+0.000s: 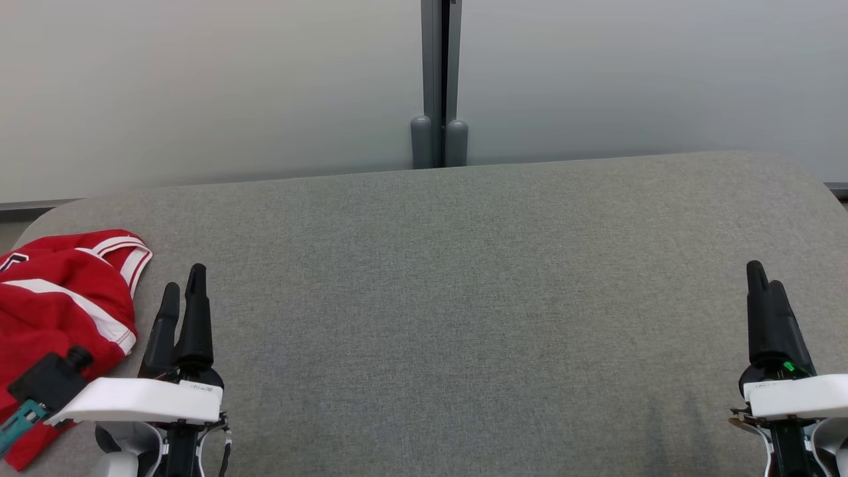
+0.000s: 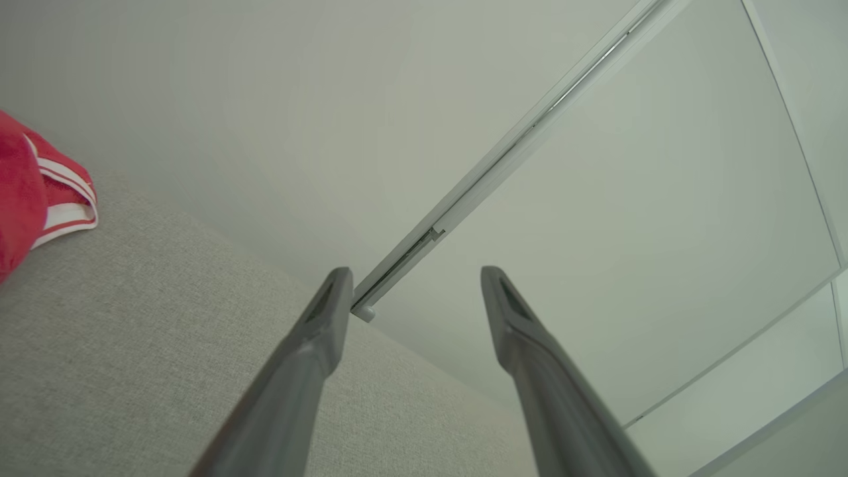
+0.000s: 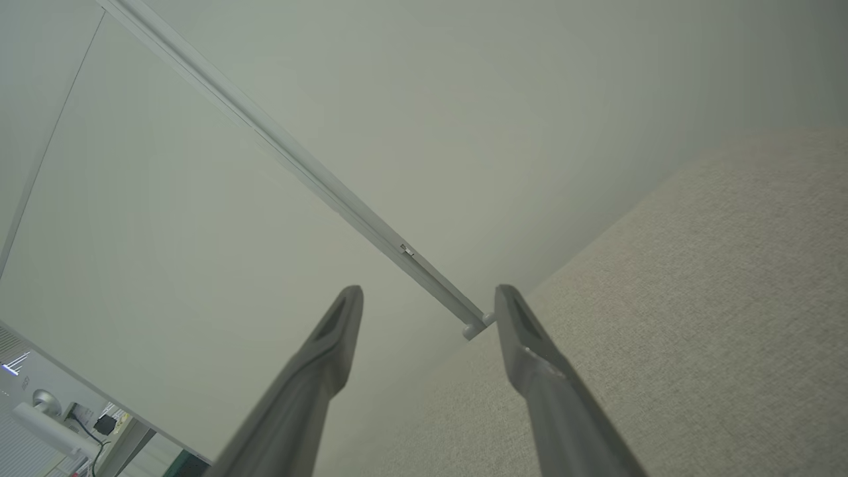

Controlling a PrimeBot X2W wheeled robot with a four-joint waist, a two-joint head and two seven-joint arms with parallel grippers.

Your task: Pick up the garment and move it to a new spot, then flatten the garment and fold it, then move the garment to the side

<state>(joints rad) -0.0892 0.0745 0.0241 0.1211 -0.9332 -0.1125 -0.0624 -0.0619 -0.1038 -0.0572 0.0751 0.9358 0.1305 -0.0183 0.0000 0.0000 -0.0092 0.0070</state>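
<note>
The garment (image 1: 63, 298) is red with white stripes and white-banded trim, and a dark mark shows at its upper left edge. It lies crumpled in a loose heap, neither flattened nor folded, at my far left on the grey fabric desk (image 1: 464, 298), close to the rounded left corner and running out of my head view.

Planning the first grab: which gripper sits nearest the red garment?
The left gripper, right beside the garment; the right gripper is far across the grey surface.
</note>
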